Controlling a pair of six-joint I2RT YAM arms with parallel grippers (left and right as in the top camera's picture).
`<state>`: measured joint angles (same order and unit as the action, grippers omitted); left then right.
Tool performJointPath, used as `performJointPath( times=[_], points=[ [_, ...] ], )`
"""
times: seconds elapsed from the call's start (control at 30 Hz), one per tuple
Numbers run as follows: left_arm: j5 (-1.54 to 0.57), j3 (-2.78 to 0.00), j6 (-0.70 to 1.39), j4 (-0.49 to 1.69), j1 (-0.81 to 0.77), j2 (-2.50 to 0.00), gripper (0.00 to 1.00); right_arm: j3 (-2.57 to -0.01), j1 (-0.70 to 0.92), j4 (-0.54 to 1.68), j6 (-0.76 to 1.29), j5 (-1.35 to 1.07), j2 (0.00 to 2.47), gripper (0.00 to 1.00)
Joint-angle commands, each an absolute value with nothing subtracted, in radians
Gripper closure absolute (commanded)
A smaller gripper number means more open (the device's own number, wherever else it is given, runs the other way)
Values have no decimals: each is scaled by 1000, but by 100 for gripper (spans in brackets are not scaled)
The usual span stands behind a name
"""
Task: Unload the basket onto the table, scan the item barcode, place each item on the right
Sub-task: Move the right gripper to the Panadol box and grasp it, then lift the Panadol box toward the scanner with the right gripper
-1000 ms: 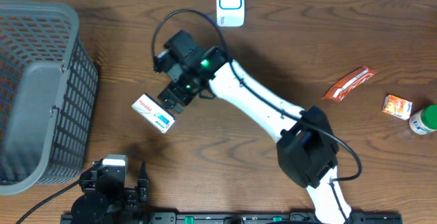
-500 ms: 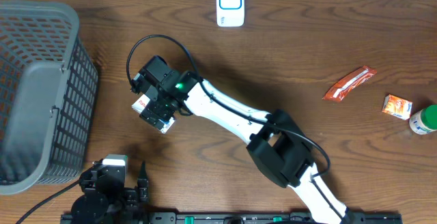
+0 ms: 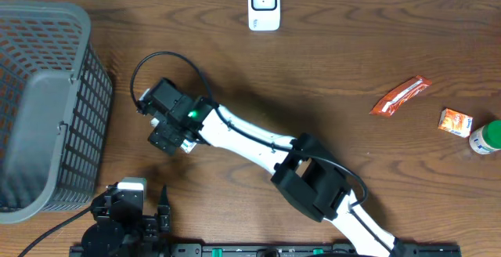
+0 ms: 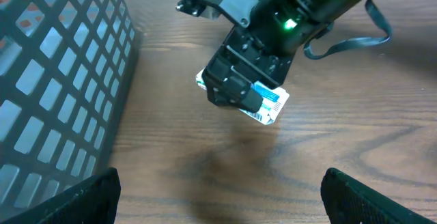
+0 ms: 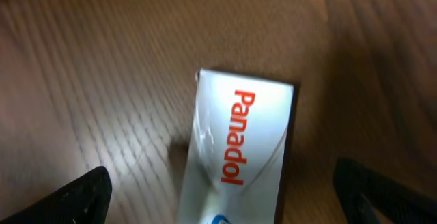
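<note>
The right claw (image 5: pixel 229 193) hangs wide open over the white cardboard Panadol box with red lettering (image 5: pixel 239 142), fingers spread to either side, holding nothing. The box lies flat on the brown wooden tabletop (image 3: pixel 352 61), near the grey plastic mesh basket (image 3: pixel 47 108) and well apart from the white scanner unit (image 3: pixel 264 4) at the far edge. The left claw (image 4: pixel 229 197) is open and empty too. The box sits skewed between the right fingers, so closing could catch a corner and skid it, or cover the barcode on its side.
</note>
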<state>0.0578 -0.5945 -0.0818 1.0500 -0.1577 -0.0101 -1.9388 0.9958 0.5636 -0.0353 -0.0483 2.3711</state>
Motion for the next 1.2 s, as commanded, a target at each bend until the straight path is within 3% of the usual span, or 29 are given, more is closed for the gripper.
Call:
performJointPath(
  times=[0.0,0.27,0.37,0.5,0.6,0.73,0.83,1.0,1.17],
  points=[
    [56,-593,-80,1050,-154,-5,7,-1956,1006,549,24,54,2426,1],
    [56,-593,-80,1050,-154,-5,7,-1956,989,528,93,6,2466,3],
    [56,-593,-80,1050,-154,-5,7,-1956,992,540,102,-3,2465,15],
    [56,-593,-80,1050,-154,-5,7,-1956,992,599,123,-12,2465,39],
    [56,-593,-80,1050,-154,-5,7,-1957,983,653,127,-13,2465,49],
    [56,-593,-80,1050,-154,-5,7,-1964,966,732,145,-12,2464,51],
    [56,-593,-80,1050,-154,-5,7,-1980,941,818,181,-13,2459,69],
    [56,-593,-80,1050,-154,-5,7,-1992,888,968,187,-14,2434,69],
    [56,-593,-80,1050,-154,-5,7,-1992,813,1083,186,-9,2420,62]
  ],
)
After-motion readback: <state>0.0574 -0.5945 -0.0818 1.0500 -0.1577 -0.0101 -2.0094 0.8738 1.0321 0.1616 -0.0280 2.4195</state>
